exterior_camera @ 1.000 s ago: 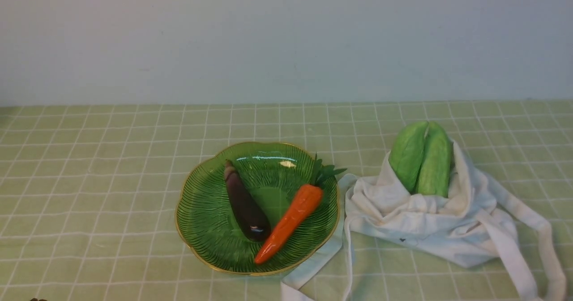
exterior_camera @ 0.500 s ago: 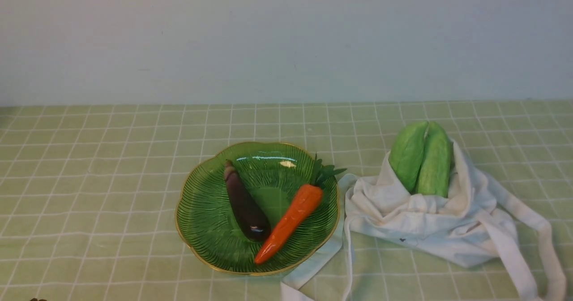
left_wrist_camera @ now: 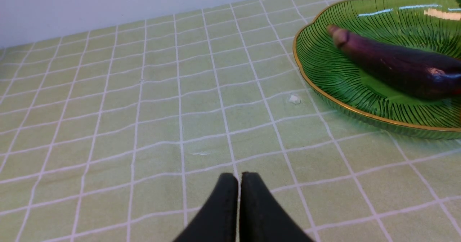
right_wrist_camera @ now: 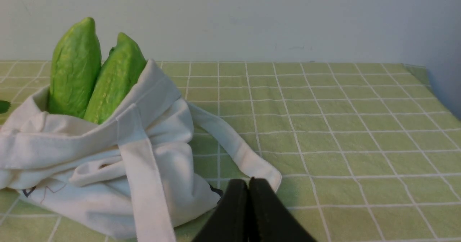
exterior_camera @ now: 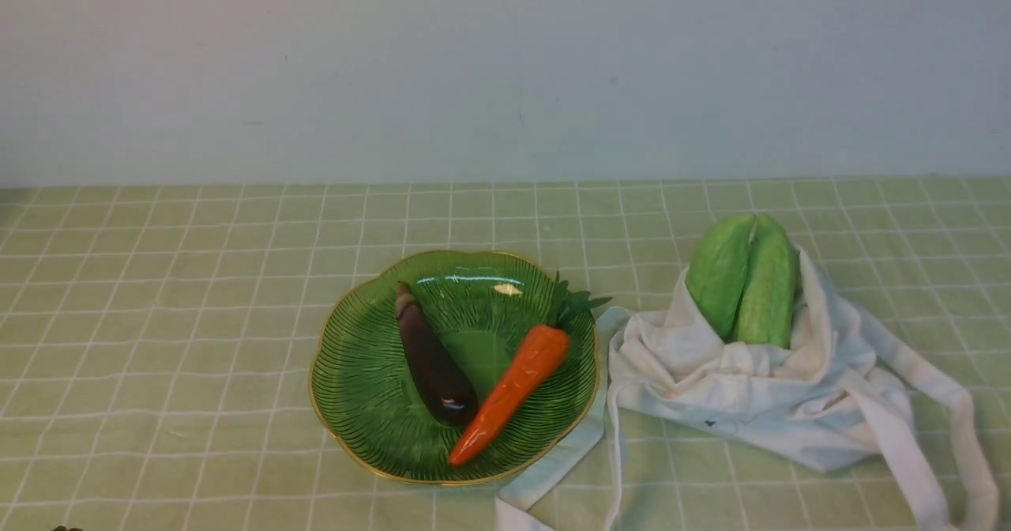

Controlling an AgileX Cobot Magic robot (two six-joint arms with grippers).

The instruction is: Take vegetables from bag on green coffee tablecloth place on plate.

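Note:
On the green plate [exterior_camera: 363, 373] lie a purple eggplant [exterior_camera: 433, 365] and an orange carrot [exterior_camera: 513, 393] with a leafy top. To the plate's right slumps the white bag [exterior_camera: 758, 397], two pale green gourds [exterior_camera: 742, 278] sticking out of its mouth. In the left wrist view my left gripper [left_wrist_camera: 239, 179] is shut and empty over the green coffee tablecloth [left_wrist_camera: 144, 108], well short of the plate [left_wrist_camera: 324, 65] and eggplant [left_wrist_camera: 396, 65]. The right wrist view has my right gripper [right_wrist_camera: 248, 184] shut and empty beside a strap of the bag [right_wrist_camera: 108, 162], the gourds [right_wrist_camera: 93, 72] beyond it. Neither gripper shows in the front view.
A plain pale wall [exterior_camera: 505, 65] runs behind the table. A long bag strap [exterior_camera: 960, 452] loops out to the front right, and another strap [exterior_camera: 553, 468] trails toward the front edge below the plate. The cloth's right edge [right_wrist_camera: 428, 80] lies beyond the bag.

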